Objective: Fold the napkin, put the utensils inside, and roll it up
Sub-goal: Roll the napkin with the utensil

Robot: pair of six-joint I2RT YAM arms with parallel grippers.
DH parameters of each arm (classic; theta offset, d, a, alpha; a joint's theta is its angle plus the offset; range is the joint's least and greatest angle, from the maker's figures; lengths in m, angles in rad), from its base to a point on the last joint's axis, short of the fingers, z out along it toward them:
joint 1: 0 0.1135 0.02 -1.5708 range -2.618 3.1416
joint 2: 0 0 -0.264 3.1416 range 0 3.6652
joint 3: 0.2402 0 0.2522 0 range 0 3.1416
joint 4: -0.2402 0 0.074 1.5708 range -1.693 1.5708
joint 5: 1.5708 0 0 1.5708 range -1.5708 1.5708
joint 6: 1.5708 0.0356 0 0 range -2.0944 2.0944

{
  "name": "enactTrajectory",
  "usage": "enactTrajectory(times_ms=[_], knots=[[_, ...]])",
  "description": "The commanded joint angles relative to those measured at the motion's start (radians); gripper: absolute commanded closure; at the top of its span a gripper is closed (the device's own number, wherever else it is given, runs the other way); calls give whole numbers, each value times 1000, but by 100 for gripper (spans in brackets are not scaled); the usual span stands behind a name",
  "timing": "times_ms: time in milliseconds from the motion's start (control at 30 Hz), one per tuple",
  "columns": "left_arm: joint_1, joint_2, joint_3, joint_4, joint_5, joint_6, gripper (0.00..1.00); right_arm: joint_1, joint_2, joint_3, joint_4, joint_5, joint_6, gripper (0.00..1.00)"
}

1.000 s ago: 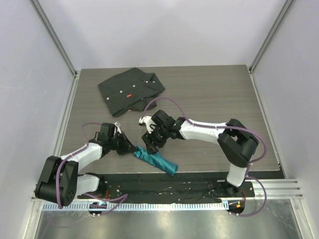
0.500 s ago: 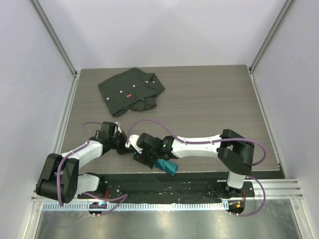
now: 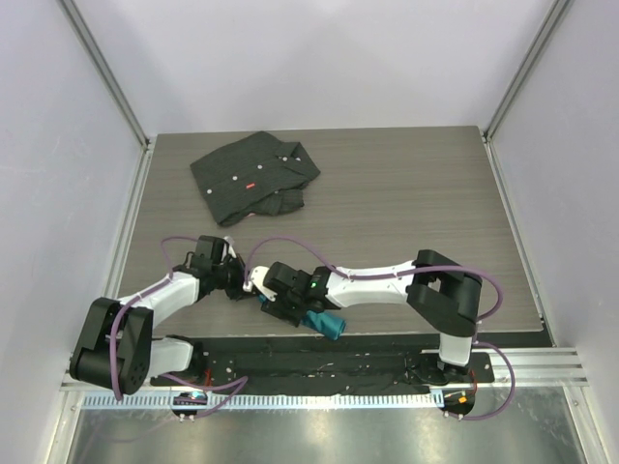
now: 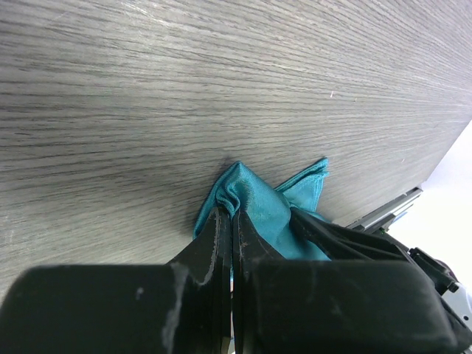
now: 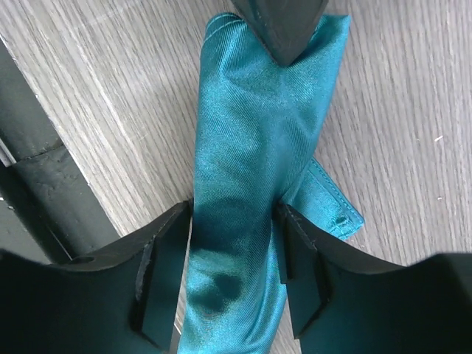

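Observation:
The teal napkin (image 3: pixel 330 325) lies rolled into a tube near the table's front edge. My left gripper (image 3: pixel 250 287) is shut on the roll's left end, where the cloth bunches at its fingertips (image 4: pixel 221 221) around the napkin (image 4: pixel 258 206). My right gripper (image 3: pixel 290 307) straddles the roll's middle. In the right wrist view its pads stand on both sides of the napkin (image 5: pixel 251 118), with the gripper (image 5: pixel 234 214) still closing on it. A loose hemmed corner (image 5: pixel 335 210) sticks out to the right. The utensils are hidden.
A black buttoned shirt (image 3: pixel 253 176) lies crumpled at the back left of the wooden table (image 3: pixel 416 193). The black mounting rail (image 3: pixel 319 362) runs along the front edge, just beside the roll (image 5: pixel 33 169). Grey walls enclose the sides and back.
My right gripper came down and toward the table's front edge from above the roll onto its middle, and its jaws narrowed around the cloth. The left gripper stayed shut on the roll's end.

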Motion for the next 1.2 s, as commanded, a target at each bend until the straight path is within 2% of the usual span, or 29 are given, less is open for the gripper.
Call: enactTrajectory(times_ms=[0, 67, 167, 200, 267, 300, 400, 433, 633, 867, 1167], knots=[[-2, -7, 31, -12, 6, 12, 100, 3, 24, -19, 27, 1, 4, 45], [-2, -13, 37, -14, 7, 12, 100, 0, 42, -30, 27, -5, 11, 48], [0, -33, 54, -29, -16, 18, 98, -9, 55, -49, 31, -40, 27, 57], [0, -39, 63, -66, -31, 24, 87, -22, 53, -53, 33, -90, 39, 62], [5, -70, 92, -103, -94, 50, 71, -32, 47, -72, 48, -149, 51, 65], [6, -79, 103, -145, -118, 59, 51, -52, 40, -78, 54, -220, 63, 67], [14, -127, 129, -204, -184, 90, 31, -95, 26, -96, 91, -375, 100, 70], [15, -137, 130, -215, -197, 98, 29, -109, 26, -102, 103, -412, 109, 71], [18, -200, 91, -192, -200, 79, 27, -215, 65, -108, 183, -724, 178, 72], [18, -234, 35, -95, -106, 65, 30, -302, 121, -125, 281, -940, 241, 73], [17, -171, -26, 46, 3, 38, 37, -381, 193, -116, 349, -1049, 272, 74]])
